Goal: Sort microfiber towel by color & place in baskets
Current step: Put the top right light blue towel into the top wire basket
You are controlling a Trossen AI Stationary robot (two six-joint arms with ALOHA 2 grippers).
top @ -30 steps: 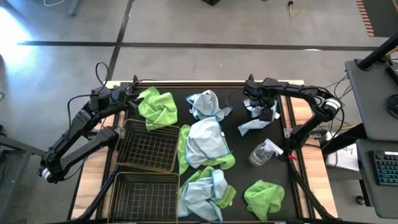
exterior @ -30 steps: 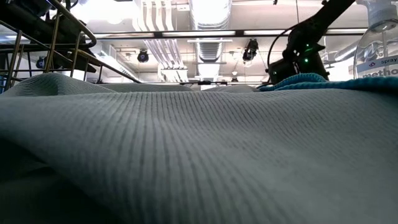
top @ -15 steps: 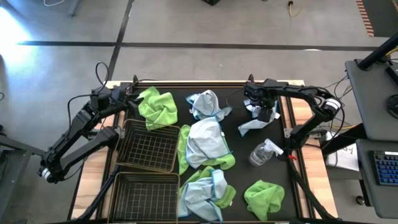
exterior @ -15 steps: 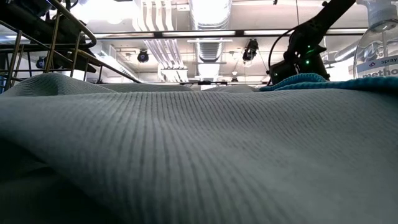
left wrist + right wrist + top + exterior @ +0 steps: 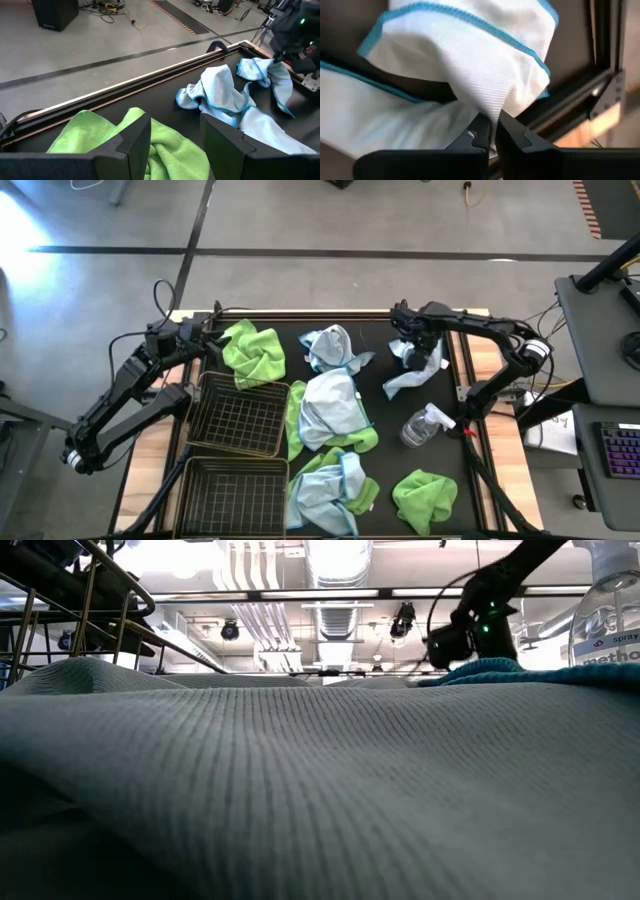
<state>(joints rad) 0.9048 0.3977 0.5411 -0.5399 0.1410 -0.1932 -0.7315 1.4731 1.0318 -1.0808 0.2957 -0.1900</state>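
The right end effector [image 5: 418, 352] sits at the far right part of the bench [image 5: 380, 405], its fingers [image 5: 481, 134] pinched shut on a fold of a pale blue-white towel [image 5: 408, 375], whose free end trails on the mat toward a clear spray bottle [image 5: 424, 424] nearer the front. The left end effector [image 5: 175, 135] hovers with its fingers spread wide, holding nothing, just above a lime green towel [image 5: 253, 352] at the far left. More pale towels lie mid-bench: one at the far edge [image 5: 332, 348], a larger heap [image 5: 330, 408] overlapping green cloth, and another heap [image 5: 328, 490] at the front. A lone green towel [image 5: 424, 498] lies at the front right. Two wire baskets stand on the left, the farther basket [image 5: 238, 417] and the nearer basket [image 5: 232, 498], both with nothing inside. In the low view a pale cloth [image 5: 300, 790] fills about the lower two thirds of the picture, hiding most of the bench; only the right arm, a basket's rim and the bottle's side show above it.
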